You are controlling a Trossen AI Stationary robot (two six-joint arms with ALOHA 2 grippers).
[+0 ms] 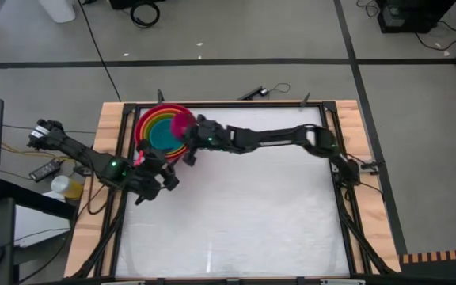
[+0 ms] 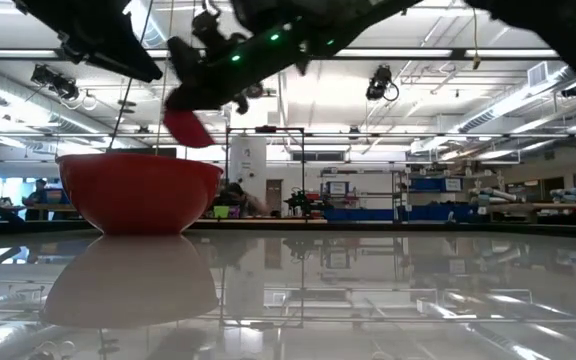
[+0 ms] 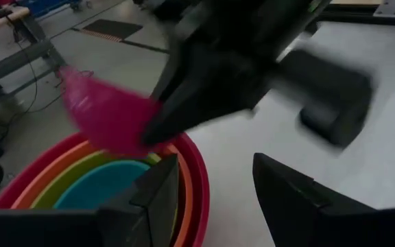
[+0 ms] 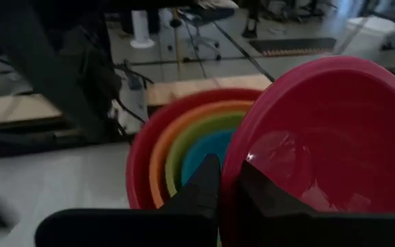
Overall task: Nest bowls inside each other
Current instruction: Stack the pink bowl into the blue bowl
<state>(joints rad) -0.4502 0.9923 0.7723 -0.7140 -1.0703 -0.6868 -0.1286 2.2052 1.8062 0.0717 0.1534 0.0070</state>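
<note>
A red bowl (image 1: 141, 127) stands at the table's far left with an orange (image 4: 158, 147), a yellow-green (image 4: 177, 147) and a blue bowl (image 1: 163, 137) nested inside it. Over this stack's right side hangs a tilted magenta-pink bowl (image 1: 182, 124), with my right gripper (image 4: 230, 180) shut on it. The low view shows that bowl (image 2: 186, 127) above the red bowl (image 2: 138, 195). My left gripper (image 3: 214, 199) stands open just near of the stack with nothing between its fingers. My right gripper pinches the magenta-pink bowl's rim (image 4: 230, 161), one finger inside the bowl and one outside. The fingers reach in from the table's right, slanting slightly down. The bowl is lifted clear and tilted, above the nested stack.
The white tabletop (image 1: 244, 214) stretches near and right of the stack. A wooden border (image 1: 108, 134) and a black frame run close along the stack's left and far sides. My two arms stand close together beside the stack.
</note>
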